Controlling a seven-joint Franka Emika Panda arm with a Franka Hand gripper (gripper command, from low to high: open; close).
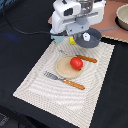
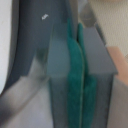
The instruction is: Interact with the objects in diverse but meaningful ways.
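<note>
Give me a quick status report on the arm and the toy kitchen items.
Gripper holding frying pan by its rim, jaws shut. Tomato on plate, white piece in pan. Nothing blocking.

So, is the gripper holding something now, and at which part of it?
Yes, the frying pan, by its rim. In the exterior view the arm's body hides the gripper, at the frying pan. The wrist view is blurred: the green-padded fingers close together, the pan's rim between them.

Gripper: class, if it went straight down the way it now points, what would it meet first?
Probably the cloth or the plate below, met by the frying pan holding a small white piece; the gripper holds the pan by its rim. Depth is unclear, and the blurred wrist view does not settle it.
</note>
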